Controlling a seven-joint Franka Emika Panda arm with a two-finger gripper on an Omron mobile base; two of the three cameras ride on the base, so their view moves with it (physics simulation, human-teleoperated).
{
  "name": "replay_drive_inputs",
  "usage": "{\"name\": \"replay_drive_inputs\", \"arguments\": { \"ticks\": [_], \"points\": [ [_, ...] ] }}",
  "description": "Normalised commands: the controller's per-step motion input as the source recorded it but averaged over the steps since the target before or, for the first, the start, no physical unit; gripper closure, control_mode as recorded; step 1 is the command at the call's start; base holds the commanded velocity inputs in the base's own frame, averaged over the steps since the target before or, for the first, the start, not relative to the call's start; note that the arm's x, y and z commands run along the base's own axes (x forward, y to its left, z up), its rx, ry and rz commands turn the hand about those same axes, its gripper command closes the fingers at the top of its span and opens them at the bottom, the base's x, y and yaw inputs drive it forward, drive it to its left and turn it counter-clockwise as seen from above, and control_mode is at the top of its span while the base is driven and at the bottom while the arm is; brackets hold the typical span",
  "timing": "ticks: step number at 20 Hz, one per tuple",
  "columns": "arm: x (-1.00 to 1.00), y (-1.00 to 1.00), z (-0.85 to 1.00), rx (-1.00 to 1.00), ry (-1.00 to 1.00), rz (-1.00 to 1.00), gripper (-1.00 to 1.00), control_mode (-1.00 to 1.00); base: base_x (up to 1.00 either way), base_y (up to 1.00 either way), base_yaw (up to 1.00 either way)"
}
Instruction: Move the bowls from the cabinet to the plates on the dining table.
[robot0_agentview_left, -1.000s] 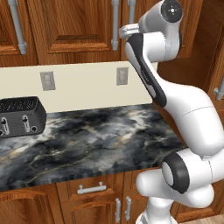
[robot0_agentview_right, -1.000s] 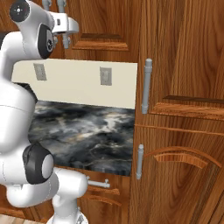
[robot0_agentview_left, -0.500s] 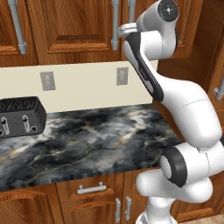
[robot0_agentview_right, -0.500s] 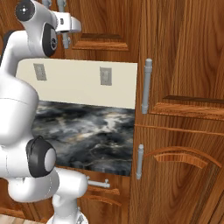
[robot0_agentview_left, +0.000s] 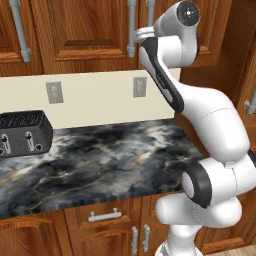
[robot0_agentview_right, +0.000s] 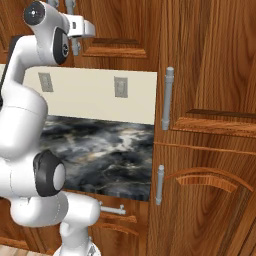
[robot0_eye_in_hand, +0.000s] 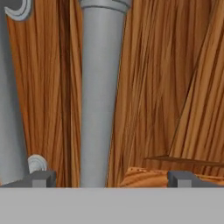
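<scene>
Early stage: the reddish-brown wooden wall cabinet (robot0_agentview_left: 75, 30) is closed at frame top. The gripper (robot0_eye_in_hand: 111, 178), jaws fully spread and empty, is still short of its vertical grey bar handle (robot0_eye_in_hand: 98, 92). Bowl transfer remains undone.

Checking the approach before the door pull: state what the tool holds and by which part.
Nothing is held. The tool is open, its fingertips still short of the cabinet's grey bar handle, not closed on it.

Two wall sockets (robot0_agentview_left: 53, 92) sit on the cream wall, one left, one right (robot0_agentview_left: 139, 86). One black toaster (robot0_agentview_left: 22, 134) stands at the far left of the one marble worktop (robot0_agentview_left: 110, 165). The cabinet (robot0_agentview_left: 85, 35) doors above carry three long grey bar handles (robot0_agentview_left: 131, 27) (counted in the left base view). Two more bar handles (robot0_agentview_right: 167, 98) run down the tall unit on the right.
</scene>
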Motion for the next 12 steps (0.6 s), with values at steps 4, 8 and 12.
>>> {"name": "replay_drive_inputs", "arguments": {
  "ticks": [4, 8, 12],
  "points": [
    [0.23, 0.02, -0.08, 0.0, 0.0, 0.0, -1.0, -1.0, 0.0, 0.0, 0.0],
    [0.23, 0.02, -0.03, 0.0, 0.0, 0.0, -1.0, -1.0, 0.0, 0.0, 0.0],
    [0.21, 0.03, 0.0, 0.0, -0.01, 0.0, -1.0, -1.0, 0.0, 0.0, 0.0]
  ]
}}
